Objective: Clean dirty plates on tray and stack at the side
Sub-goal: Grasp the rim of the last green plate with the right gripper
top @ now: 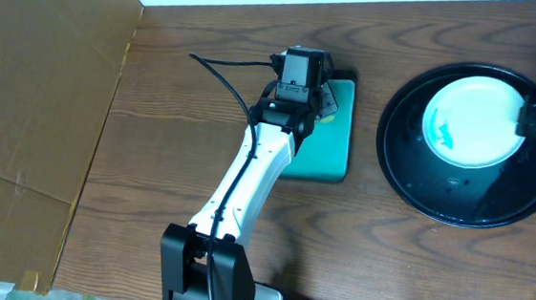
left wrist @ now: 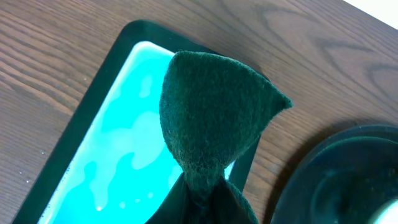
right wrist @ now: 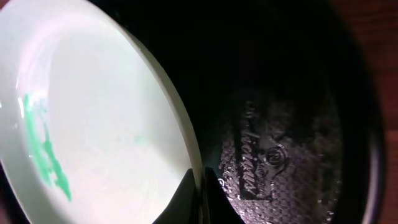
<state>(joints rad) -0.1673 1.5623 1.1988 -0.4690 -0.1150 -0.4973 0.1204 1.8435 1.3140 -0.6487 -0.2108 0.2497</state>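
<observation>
**Plate (right wrist: 93,124) gripped, sponge (left wrist: 211,118) ready**

The right end effector (right wrist: 200,186) pinches the smeared plate's rim on the tray (right wrist: 280,93). The left end effector (left wrist: 200,202), clamped on the sponge above the teal dish (left wrist: 106,143), should probably wipe the smears next.

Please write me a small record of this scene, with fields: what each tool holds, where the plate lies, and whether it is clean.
left tool: shut on the dark green sponge, over the teal dish
right tool: shut on the rim of the plate
plate position: on the black tray; only one plate shows
plate state: white, still dirty, with a teal-green smear
teal dish position: on the wooden table, left of the tray, not touching it
</observation>
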